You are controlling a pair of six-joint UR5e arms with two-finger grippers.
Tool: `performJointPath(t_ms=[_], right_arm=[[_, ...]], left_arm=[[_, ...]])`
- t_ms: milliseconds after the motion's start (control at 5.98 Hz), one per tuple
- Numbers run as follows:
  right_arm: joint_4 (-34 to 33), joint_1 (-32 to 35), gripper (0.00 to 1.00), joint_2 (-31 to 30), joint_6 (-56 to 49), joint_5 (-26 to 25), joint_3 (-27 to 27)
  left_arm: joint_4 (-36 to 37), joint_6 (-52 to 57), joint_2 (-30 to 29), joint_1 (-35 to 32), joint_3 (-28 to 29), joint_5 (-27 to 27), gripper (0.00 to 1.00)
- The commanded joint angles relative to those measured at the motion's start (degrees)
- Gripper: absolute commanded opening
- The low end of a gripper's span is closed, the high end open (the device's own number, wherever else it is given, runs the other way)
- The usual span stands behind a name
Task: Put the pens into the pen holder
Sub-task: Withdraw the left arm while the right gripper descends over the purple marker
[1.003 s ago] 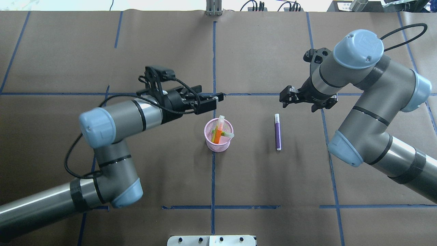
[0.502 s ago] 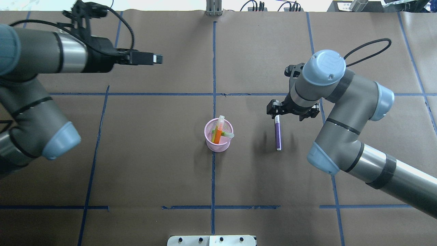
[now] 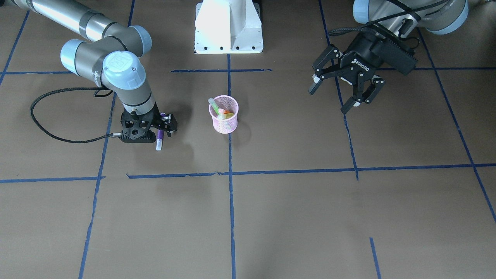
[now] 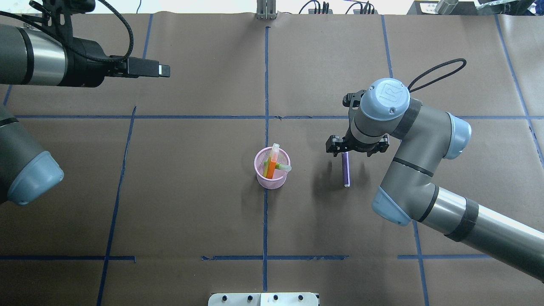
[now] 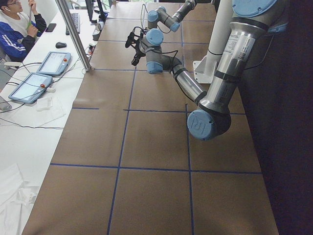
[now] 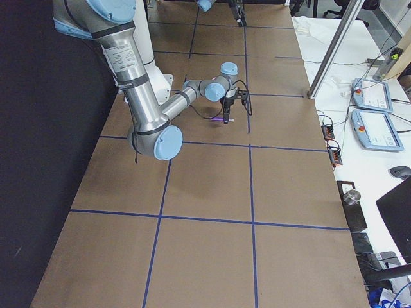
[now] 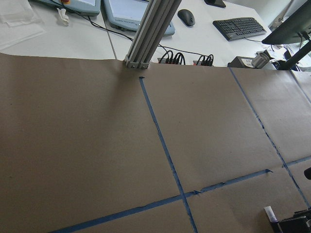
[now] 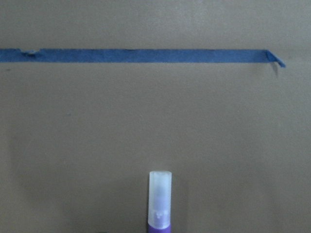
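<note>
Purple pen (image 4: 346, 172) lies flat on the tabletop (image 4: 191, 212), the right claw (image 4: 346, 154) open astride it, likely about to close and lift; pink pen holder (image 4: 272, 181) nearby holds three pens; beyond, the left claw (image 3: 328, 100) hangs open, empty.

Table (image 4: 191, 204): you're looking at one long top covered edge to edge in brown paper (image 4: 323, 68).
Markings: blue tape (image 4: 265, 221) divides your paper into large rectangles; a few strips stop short or have ragged ends.
Pen holder (image 4: 272, 182): stands upright on the paper, right at your centre tape line.
Purple pen (image 4: 346, 172): lies flat on the paper near the holder on the robot's right, parallel to the centre line, pale cap towards your side.
White base plate (image 3: 228, 38): sits at the robot's edge.
Aluminium post (image 4: 266, 10): stands at your edge, on the centre line.
</note>
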Motion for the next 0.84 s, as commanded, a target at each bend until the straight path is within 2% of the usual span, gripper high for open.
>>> performJointPath(t_ms=[0, 167, 334, 502, 669], right_arm=[[6.18, -0.04, 0.96, 0.66, -0.38, 0.01, -4.75], [6.31, -0.04, 0.9, 0.75, -0.29, 0.44, -4.78], [6.31, 0.04, 0.77, 0.75, -0.37, 1.05, -4.78], [6.31, 0.3, 0.7, 0.66, -0.64, 2.1, -4.78], [6.31, 0.74, 0.66, 0.66, -0.64, 2.72, -4.6]], left_arm=[[0.3, 0.16, 0.52, -0.23, -0.31, -0.12, 1.0], [0.3, 0.16, 0.53, -0.32, -0.48, -0.12, 1.0], [0.3, 0.16, 0.53, -0.49, -0.4, -0.12, 1.0], [0.3, 0.16, 0.62, -0.49, -0.4, -0.12, 1.0], [0.3, 0.16, 0.62, -0.49, -0.4, -0.12, 1.0]])
